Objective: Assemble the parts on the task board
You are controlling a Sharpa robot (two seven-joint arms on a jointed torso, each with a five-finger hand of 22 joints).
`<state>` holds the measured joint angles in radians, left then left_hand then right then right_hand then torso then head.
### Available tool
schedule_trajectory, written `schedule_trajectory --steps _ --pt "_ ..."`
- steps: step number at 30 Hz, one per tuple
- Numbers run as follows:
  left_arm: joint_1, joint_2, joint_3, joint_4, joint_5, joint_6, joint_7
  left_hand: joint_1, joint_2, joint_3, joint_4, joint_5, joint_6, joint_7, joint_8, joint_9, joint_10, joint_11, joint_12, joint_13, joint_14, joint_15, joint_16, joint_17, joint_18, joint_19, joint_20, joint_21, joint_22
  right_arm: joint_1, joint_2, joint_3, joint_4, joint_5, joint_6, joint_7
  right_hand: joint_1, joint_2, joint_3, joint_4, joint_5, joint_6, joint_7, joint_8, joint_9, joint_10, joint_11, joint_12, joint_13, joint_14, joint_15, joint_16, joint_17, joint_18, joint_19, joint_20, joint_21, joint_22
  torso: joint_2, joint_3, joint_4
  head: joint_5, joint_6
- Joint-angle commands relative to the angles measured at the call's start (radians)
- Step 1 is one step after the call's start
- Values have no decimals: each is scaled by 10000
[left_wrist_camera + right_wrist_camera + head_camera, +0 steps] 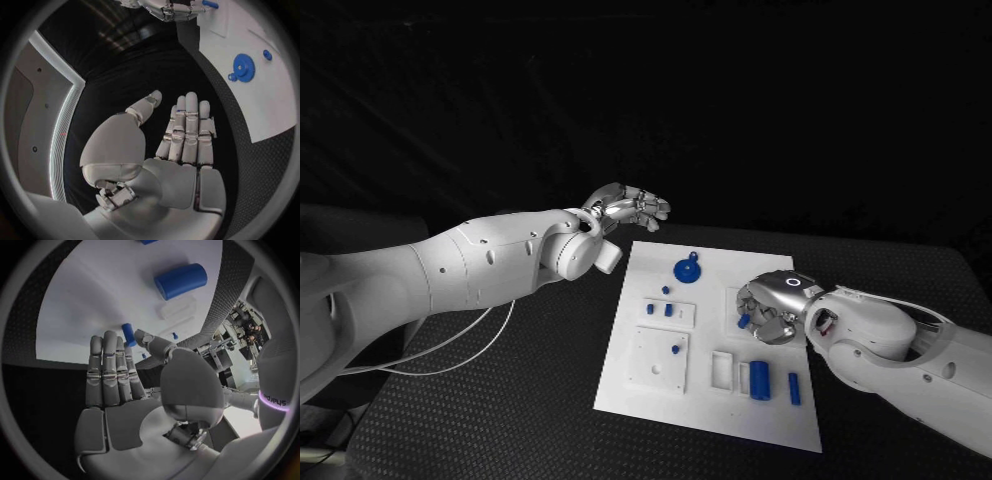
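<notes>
The white task board (711, 410) lies in the middle of the table. On it are a blue gear (687, 269) (242, 64), several small blue pegs (659, 310), a blue cylinder (760, 378) (181, 281) and a thin blue bar (795, 388). My right hand (776, 305) (119, 385) hovers over the board's right side. Its thumb and a finger are on either side of a small blue peg (743, 320) (128, 335), and the other fingers are straight. My left hand (629, 208) (181, 140) is raised beyond the board's far left corner, fingers stretched out and holding nothing.
A white cable (459, 350) loops on the black table left of the board, under my left arm. White inset plates (659, 358) and a rectangular recess (721, 368) sit in the board's near half.
</notes>
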<state>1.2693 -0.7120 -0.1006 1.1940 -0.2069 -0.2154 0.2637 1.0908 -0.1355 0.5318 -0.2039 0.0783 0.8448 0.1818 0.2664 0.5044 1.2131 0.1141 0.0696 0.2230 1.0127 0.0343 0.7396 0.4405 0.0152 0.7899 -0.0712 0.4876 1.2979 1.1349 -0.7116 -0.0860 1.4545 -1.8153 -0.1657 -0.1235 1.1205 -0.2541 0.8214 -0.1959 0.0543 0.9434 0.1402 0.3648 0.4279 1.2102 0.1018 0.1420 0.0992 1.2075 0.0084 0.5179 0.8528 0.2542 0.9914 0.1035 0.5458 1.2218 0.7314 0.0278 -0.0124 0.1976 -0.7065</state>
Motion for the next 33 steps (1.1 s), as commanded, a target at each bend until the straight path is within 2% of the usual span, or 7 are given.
schedule_trajectory --steps 1,6,19,23,26,29,33 --pt "10 6 7 2 56 145 94 -102 -1 -20 69 -15 -92 3 -23 -16 -53 -3 10 -11 36 24 -68 10 -3 19 85 -68 16 -28 46 -6 -62 -300 163 -56 37 97 87 -9 -54 73 -7 44 16 94 5 25 15 1 -99 -40 24 76 45 -4 58 15 -1 8 -2 6 -15" --pt "10 6 7 -4 57 142 92 -107 1 -20 75 -16 -93 3 -23 -16 -55 -2 10 -11 36 25 -71 14 -3 20 86 -72 19 -69 135 -20 -86 -297 175 -30 43 181 138 -3 -56 124 -27 70 28 149 -10 31 30 7 -108 -53 46 76 50 -3 62 9 1 10 -2 2 -26" --pt "10 11 7 -4 57 143 87 -110 5 -20 86 -14 -99 4 -22 -16 -59 -2 10 -11 37 25 -80 23 -2 21 86 -81 26 -130 239 -105 -176 -317 141 -108 -53 224 144 34 -55 190 -56 103 45 223 -32 31 52 30 -124 -68 87 76 66 -4 73 1 0 -1 3 -7 -71" --pt "10 18 7 -8 57 150 88 -110 5 -19 87 -13 -100 4 -22 -16 -60 -1 10 -11 37 25 -83 26 -2 21 86 -83 28 -150 238 -107 -142 -421 -168 -111 54 467 289 -2 -53 329 -119 174 79 376 -89 83 95 102 -166 -51 129 76 121 -38 100 -5 -2 3 -1 7 -83" --pt "10 26 7 -9 57 155 88 -109 5 -19 87 -13 -101 4 -22 -16 -61 -1 10 -11 37 25 -84 28 -1 21 86 -85 29 -153 212 -107 -60 -569 -477 -268 182 773 528 -135 -50 637 -247 329 150 728 -238 225 202 401 -307 85 243 76 399 -155 278 40 -3 0 0 7 -85" --pt "10 38 7 -29 57 150 89 -108 6 -18 88 -13 -102 4 -22 -16 -61 -1 10 -11 38 25 -86 30 -1 21 86 -86 31 -153 146 -105 55 -605 -566 -363 130 767 707 -175 -49 790 -310 387 188 907 -314 259 278 596 -392 146 330 76 596 -252 429 84 -4 4 1 9 -81" --pt "10 43 7 -51 57 158 88 -106 6 -18 89 -12 -103 5 -21 -16 -62 -1 10 -12 38 25 -88 32 -1 22 86 -89 33 -151 1 -87 297 -605 -707 -412 92 758 776 -196 -48 844 -333 403 207 965 -337 251 310 653 -415 152 374 76 654 -293 489 103 -8 5 1 1 -65"
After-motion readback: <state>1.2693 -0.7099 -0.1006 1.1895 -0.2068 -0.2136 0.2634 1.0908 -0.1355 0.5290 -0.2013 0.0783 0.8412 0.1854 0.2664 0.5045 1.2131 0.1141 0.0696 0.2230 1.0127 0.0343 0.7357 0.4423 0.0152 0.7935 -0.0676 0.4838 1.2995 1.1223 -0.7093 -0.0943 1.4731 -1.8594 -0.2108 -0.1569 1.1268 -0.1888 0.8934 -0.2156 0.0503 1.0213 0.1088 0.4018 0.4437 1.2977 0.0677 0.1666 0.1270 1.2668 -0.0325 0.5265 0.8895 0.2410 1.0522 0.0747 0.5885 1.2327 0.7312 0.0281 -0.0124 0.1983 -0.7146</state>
